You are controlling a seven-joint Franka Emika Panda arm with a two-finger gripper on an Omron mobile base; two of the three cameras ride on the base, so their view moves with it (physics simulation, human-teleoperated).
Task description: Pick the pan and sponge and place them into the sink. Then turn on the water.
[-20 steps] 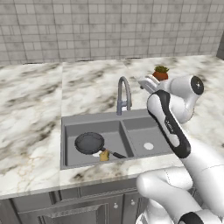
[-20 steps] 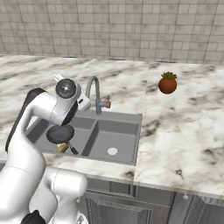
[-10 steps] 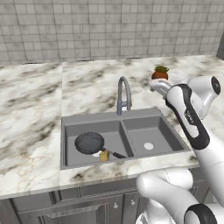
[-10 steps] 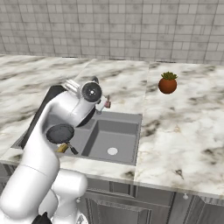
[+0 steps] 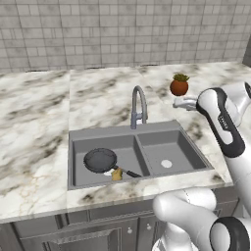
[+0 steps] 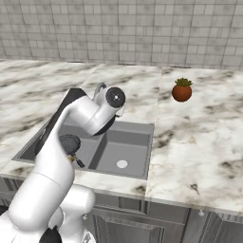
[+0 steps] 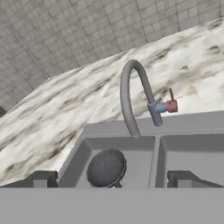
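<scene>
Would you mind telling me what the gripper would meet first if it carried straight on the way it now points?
Probably the faucet: the open gripper faces its arched neck, with the pan in the sink lower. Depth is uncertain.

The pan (image 6: 69, 142) lies in the sink (image 6: 135, 144), seemingly its left basin, behind the arm (image 6: 71, 137).

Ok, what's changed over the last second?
The arm shifted a little to the right, and the end effector is open, holding nothing. The pan and sponge stayed put in the left basin of the sink.
</scene>
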